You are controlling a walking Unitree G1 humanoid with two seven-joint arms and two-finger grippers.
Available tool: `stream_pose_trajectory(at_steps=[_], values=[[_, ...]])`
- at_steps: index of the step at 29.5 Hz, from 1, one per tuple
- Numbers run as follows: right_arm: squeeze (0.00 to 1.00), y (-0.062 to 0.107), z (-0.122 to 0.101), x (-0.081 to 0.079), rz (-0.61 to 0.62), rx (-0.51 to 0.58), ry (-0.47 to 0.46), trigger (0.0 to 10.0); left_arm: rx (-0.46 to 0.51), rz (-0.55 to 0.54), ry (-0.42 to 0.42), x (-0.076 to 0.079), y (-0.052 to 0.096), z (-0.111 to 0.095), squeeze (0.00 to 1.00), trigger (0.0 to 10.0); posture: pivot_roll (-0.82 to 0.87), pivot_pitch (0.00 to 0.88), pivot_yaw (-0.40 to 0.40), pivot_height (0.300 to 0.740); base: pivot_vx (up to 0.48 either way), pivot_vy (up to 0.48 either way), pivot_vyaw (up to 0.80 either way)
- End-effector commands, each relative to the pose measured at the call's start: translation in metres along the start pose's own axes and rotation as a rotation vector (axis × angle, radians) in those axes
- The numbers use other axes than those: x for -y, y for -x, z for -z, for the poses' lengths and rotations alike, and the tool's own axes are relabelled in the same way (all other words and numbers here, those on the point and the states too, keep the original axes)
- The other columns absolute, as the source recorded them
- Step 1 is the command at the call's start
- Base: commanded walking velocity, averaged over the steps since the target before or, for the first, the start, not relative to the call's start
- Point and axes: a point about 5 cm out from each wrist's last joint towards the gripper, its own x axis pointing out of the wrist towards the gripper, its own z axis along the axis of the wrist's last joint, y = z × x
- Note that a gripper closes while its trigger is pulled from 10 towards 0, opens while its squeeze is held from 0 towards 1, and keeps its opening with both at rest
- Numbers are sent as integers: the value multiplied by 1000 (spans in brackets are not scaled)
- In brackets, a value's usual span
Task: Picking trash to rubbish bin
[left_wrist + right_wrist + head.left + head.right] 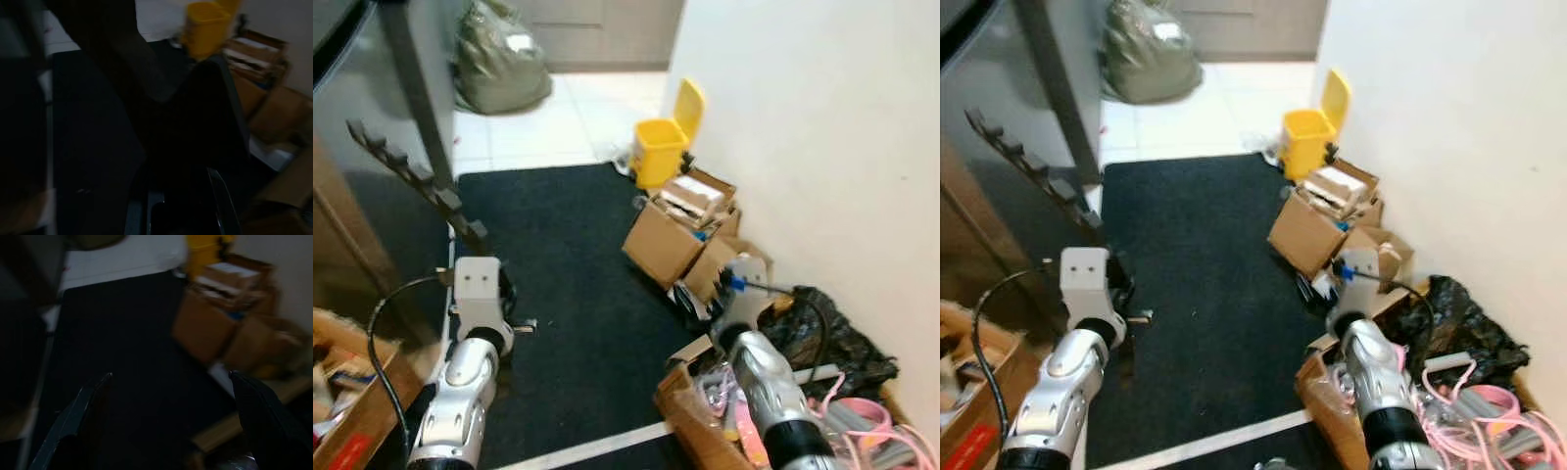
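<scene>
A yellow rubbish bin (660,154) with its lid (689,104) flipped up stands against the white wall, at the far edge of the black carpet (568,264). Small pale scraps (1258,145) lie on the tiles beside it. My left arm (470,362) is held low over the carpet's left edge; in the left wrist view the long black notched piece held in my left gripper (195,161) is a dark mass, with the bin (205,24) far ahead. My right arm (759,377) hangs over the clutter at the right. My right gripper (171,375) is open over the carpet, with nothing between its fingers (78,416).
Open cardboard boxes (680,230) crowd the wall between me and the bin. A black plastic bag (827,338) and pink cables (871,416) lie at the lower right. A full green sack (499,59) sits on the tiles beyond. A grey cabinet lines the left.
</scene>
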Motion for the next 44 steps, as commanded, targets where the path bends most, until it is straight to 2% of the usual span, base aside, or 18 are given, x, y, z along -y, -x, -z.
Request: stream_pose_trajectory(at_steps=[1, 5, 9, 17, 24, 31, 33, 42, 44], values=[[0, 3, 2, 2, 14, -6, -4, 10000, -35, 3, -10, 0, 3, 9, 0, 10000, 59, 84, -95, 740, 0, 0, -800], [0, 6, 3, 4, 35, -3, -3, 10000, -37, 6, -36, 0, 3, 10, 0, 10000, 63, 61, -81, 740, 0, 0, -800], [0, 8, 4, 11, 91, 8, -21, 10000, -39, 40, -65, 3, -2, 7, 0, 10000, 69, 65, -18, 740, 0, 0, -800], [0, 15, 7, 15, 154, 26, -50, 10000, -52, 86, -98, 6, -8, 4, 0, 10000, 62, 75, 44, 740, 0, 0, -800], [0, 21, 12, 13, 163, 17, -52, 10000, -46, 58, -108, 3, -10, 4, 0, 10000, 54, 97, 42, 740, 0, 0, -800], [0, 20, 9, 11, 149, 16, -46, 10000, -42, 49, -104, 4, -8, 7, 0, 10000, 43, 115, 23, 740, 0, 0, -800], [0, 20, 8, 11, 147, 13, -43, 10000, -49, 46, -71, 5, -8, 8, 0, 10000, 42, 117, 20, 740, 0, 0, -800], [0, 20, 6, 14, 151, 10, -37, 10000, -62, 45, -87, 7, -5, 12, 0, 10000, 39, 124, 17, 740, 0, 0, -800], [0, 21, 8, 13, 151, 4, -38, 10000, -54, 46, -53, 7, -4, 10, 0, 10000, 42, 133, 19, 740, 0, 0, -800]])
